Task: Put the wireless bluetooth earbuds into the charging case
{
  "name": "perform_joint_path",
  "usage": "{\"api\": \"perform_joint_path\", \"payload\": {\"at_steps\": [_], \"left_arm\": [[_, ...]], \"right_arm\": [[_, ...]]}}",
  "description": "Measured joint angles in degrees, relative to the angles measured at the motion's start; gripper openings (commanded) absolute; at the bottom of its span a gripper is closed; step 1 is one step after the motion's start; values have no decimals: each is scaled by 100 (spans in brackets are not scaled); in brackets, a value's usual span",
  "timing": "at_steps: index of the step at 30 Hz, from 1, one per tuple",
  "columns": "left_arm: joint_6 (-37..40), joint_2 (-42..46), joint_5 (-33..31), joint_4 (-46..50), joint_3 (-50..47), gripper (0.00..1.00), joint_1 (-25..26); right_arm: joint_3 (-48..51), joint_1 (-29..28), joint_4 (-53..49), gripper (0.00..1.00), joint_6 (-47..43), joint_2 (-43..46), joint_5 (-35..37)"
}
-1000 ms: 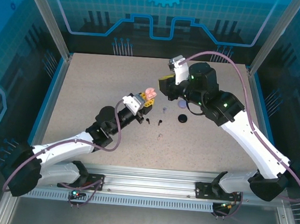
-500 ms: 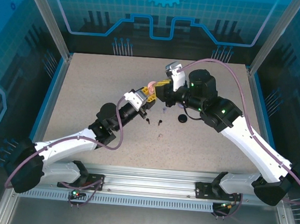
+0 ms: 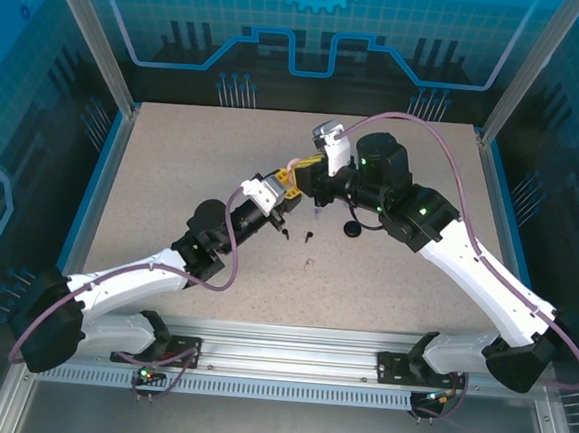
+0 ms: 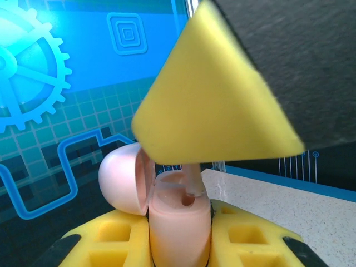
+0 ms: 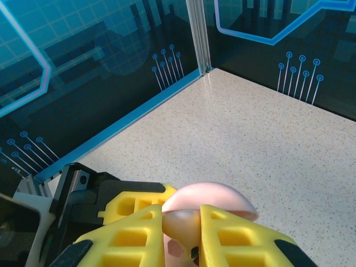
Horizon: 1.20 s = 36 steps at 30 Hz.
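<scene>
Earbud (image 4: 192, 179) pinched in right hand (image 3: 305, 181), stem at socket of pink case (image 4: 178, 228) clamped in left hand (image 3: 284, 190).

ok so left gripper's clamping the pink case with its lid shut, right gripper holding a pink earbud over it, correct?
One thing is off: the lid is open, not shut, swung back on its hinge, as the left wrist view shows. The rest stands: the left gripper clamps the pink case, and the right gripper holds a pink earbud over it, stem at the socket.
</scene>
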State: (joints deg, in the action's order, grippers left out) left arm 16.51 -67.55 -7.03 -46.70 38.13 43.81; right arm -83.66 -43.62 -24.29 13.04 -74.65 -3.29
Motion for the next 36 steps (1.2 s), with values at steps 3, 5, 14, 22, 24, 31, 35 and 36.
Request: {"api": "perform_joint_path", "payload": {"at_steps": [3, 5, 14, 22, 24, 31, 35, 36], "left_arm": [[0, 0, 0, 13, 7, 0, 26], [2, 0, -2, 13, 9, 0, 31], [7, 0, -2, 39, 9, 0, 31], [7, 0, -2, 68, 9, 0, 31], [15, 0, -4, 103, 9, 0, 31], [22, 15, -2, 142, 9, 0, 48], [20, 20, -2, 149, 9, 0, 57], [20, 20, -2, 146, 9, 0, 61]], "right_arm": [[0, 0, -4, 17, -4, -17, 4], [0, 0, -7, 17, -7, -17, 22], [9, 7, -9, 16, -50, -15, 118], [61, 15, -17, 14, -70, 7, 133], [98, 15, -15, 14, -70, 13, 136], [186, 17, -35, 14, -94, 94, 175], [186, 22, -57, 13, -133, 94, 136], [186, 28, -59, 13, -153, 94, 116]]}}
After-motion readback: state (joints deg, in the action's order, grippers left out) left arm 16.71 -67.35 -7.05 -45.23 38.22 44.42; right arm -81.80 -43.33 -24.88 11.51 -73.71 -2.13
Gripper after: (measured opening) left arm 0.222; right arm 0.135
